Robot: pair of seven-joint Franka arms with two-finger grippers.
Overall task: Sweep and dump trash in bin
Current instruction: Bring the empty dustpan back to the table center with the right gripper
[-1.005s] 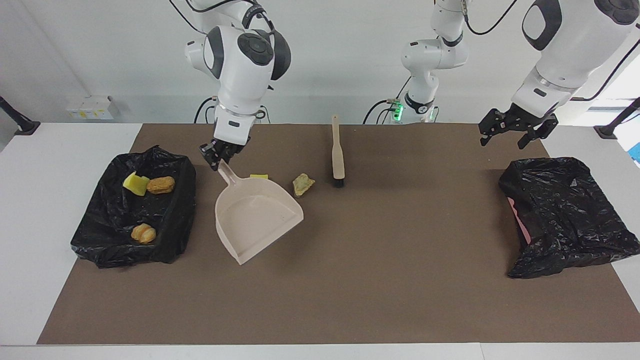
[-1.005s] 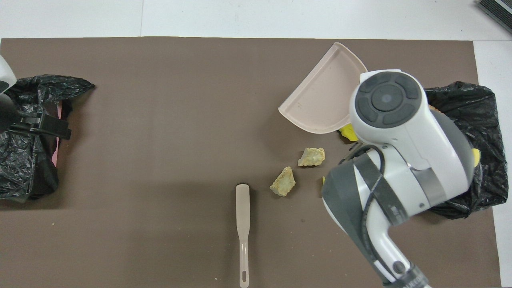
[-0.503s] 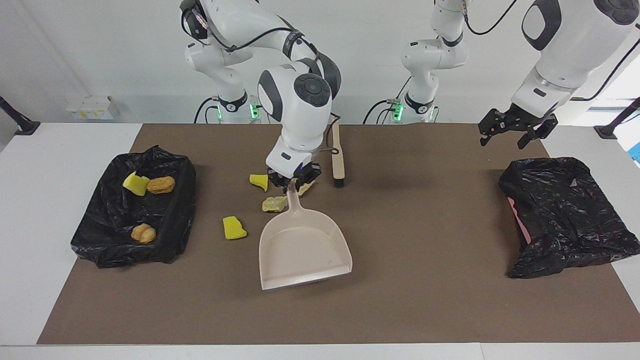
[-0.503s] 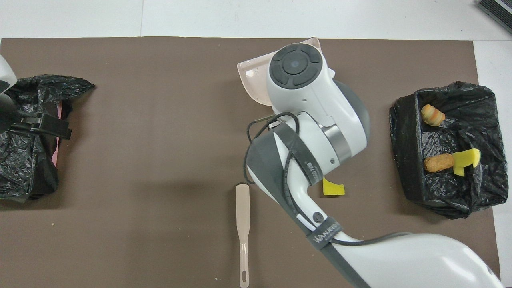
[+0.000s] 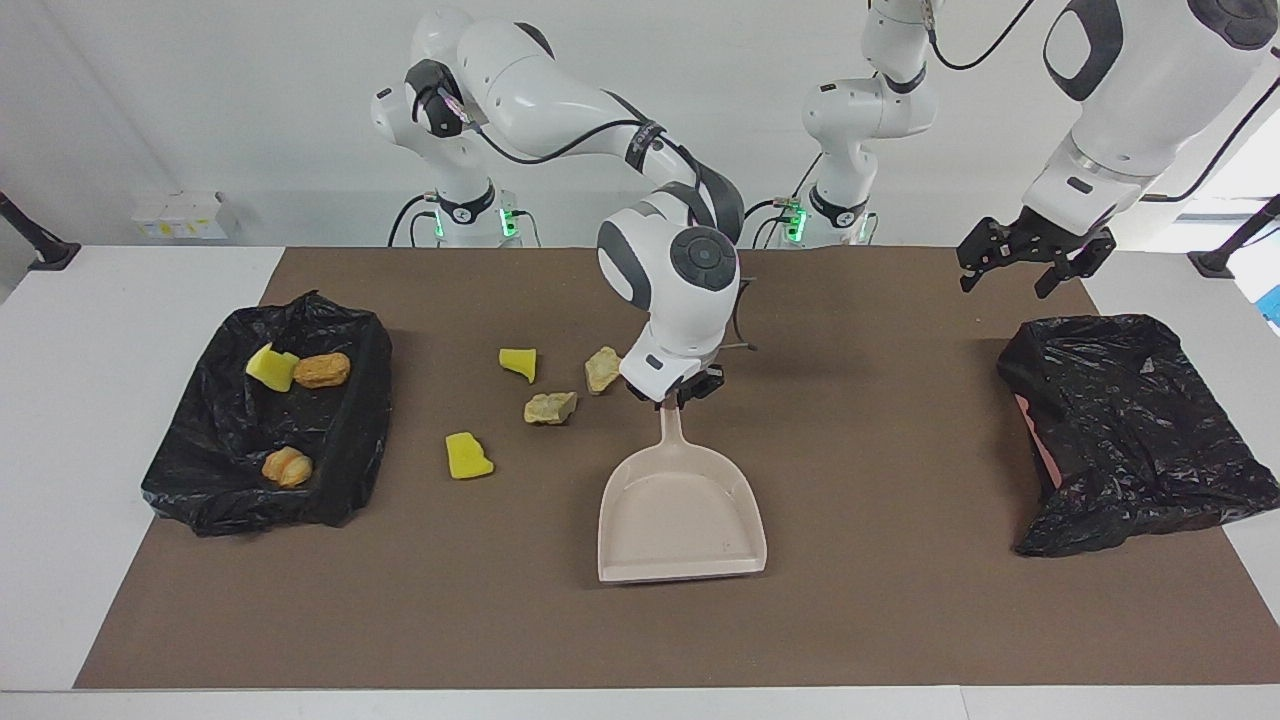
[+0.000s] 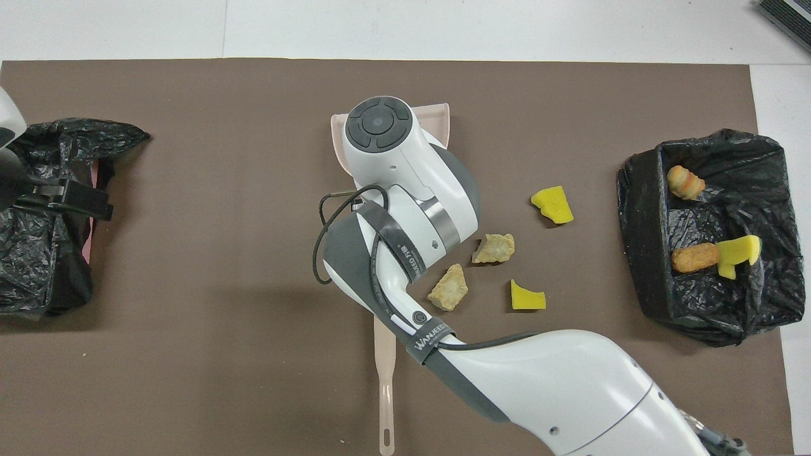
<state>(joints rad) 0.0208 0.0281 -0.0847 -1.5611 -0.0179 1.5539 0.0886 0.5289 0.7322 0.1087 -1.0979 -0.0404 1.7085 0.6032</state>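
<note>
Facing view: the right gripper (image 5: 673, 397) pinches the handle of a beige dustpan (image 5: 682, 513), whose pan is held just above the brown mat (image 5: 860, 620) in the middle of the table, its open mouth pointing away from the robots; four pieces of trash lie loose on the mat beside the dustpan, toward the right arm's end: a yellow sponge chunk (image 5: 519, 363), a beige lump (image 5: 601, 368), a second beige lump (image 5: 550, 407) and a second yellow sponge chunk (image 5: 467, 456); the black-lined bin (image 5: 350, 450) at that end holds a yellow sponge piece (image 5: 269, 367) and two orange-brown bread-like pieces (image 5: 321, 370); the left gripper (image 5: 1031, 262) waits in the air with its fingers spread wide, over the mat near a crumpled black bag (image 5: 1130, 430) at the left arm's end.

Overhead view: the right arm covers most of the dustpan (image 6: 438, 120); only its mouth edge shows; the brush handle (image 6: 384, 386) lies nearer to the robots, partly under the arm; the four loose scraps lie between the arm and the bin (image 6: 640, 253); the left gripper (image 6: 76, 197) is over the black bag (image 6: 38, 278).
</note>
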